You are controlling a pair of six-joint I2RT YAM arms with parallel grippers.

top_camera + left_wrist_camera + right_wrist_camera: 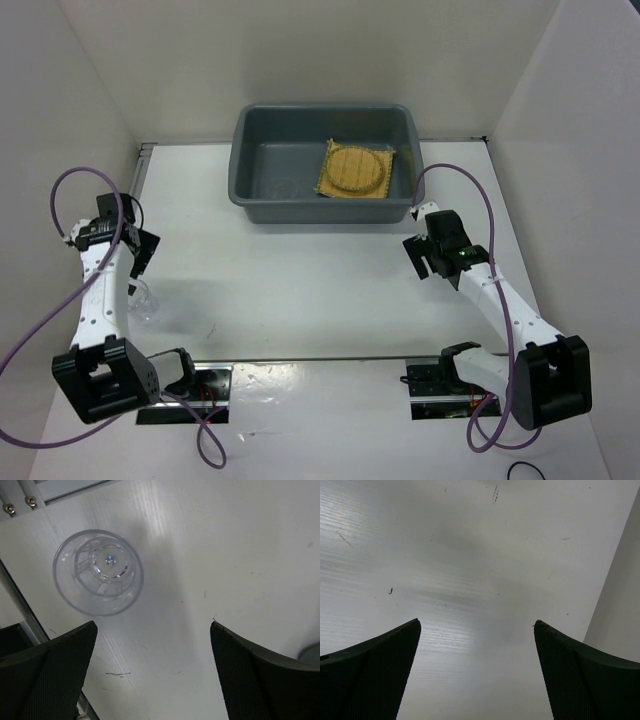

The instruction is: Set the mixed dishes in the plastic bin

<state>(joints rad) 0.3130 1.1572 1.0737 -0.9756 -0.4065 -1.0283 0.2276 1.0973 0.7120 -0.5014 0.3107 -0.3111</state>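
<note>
Desk (pixel 300 290): white, matte, light scuffs and a few dark marks in both wrist views. A metal strip (pixel 320 358) runs across just ahead of the arm bases. Plain white walls (pixel 300 50) on the left, right and far sides.

Near left: clear glass (pixel 143 298) (pixel 98 572) stands on the desk close to the left edge rail, beside the left arm's forearm. Nothing touches it.

Left pincer (pixel 138 250) (pixel 152 626): jaws wide apart, holding nothing, only bare desk between the fingers. In the wrist view the glass sits ahead of and outside the left finger (pixel 50 670), not between the two.

Right pincer (pixel 422 252) (pixel 477 624): jaws wide apart too, holding nothing, over bare desk near the right wall.

Far centre: grey bin (pixel 320 107) against the back wall, well apart from the left pincer but close to the right one. In its right half the yellow woven mat (pixel 326 188) lies on the bottom, with a round woven disc (pixel 358 168) on top of it. Can't tell if a second disc is under it.
</note>
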